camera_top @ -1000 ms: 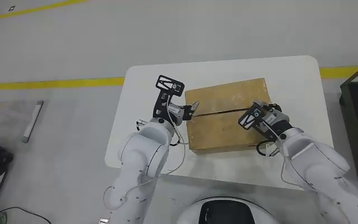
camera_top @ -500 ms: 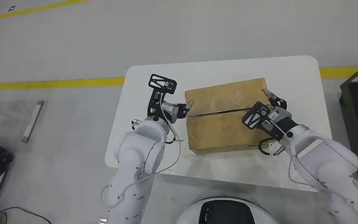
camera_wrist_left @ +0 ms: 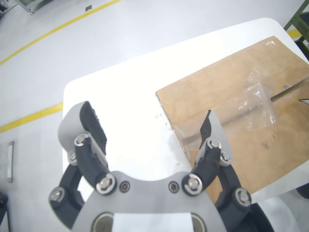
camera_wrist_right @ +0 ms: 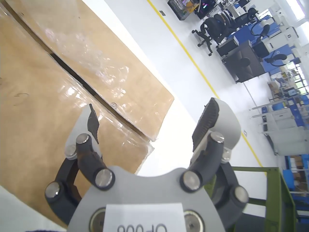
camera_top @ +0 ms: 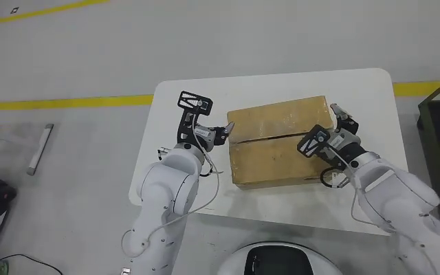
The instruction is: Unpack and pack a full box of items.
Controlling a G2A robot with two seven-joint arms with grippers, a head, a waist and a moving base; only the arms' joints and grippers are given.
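Your left gripper [camera_top: 225, 128] hung with its jaws spread wide and holding nothing, just beside the left end of the cardboard box [camera_top: 275, 148], over the white surface [camera_top: 185, 96]. The box sat closed in the middle of the surface. Its two top flaps met at a dark seam [camera_top: 271, 138] running along its length, with clear tape [camera_wrist_left: 251, 107] crinkled across the seam toward the left end. Your right gripper [camera_top: 344, 118] was at the box's right end, close to the seam, also wide and holding nothing.
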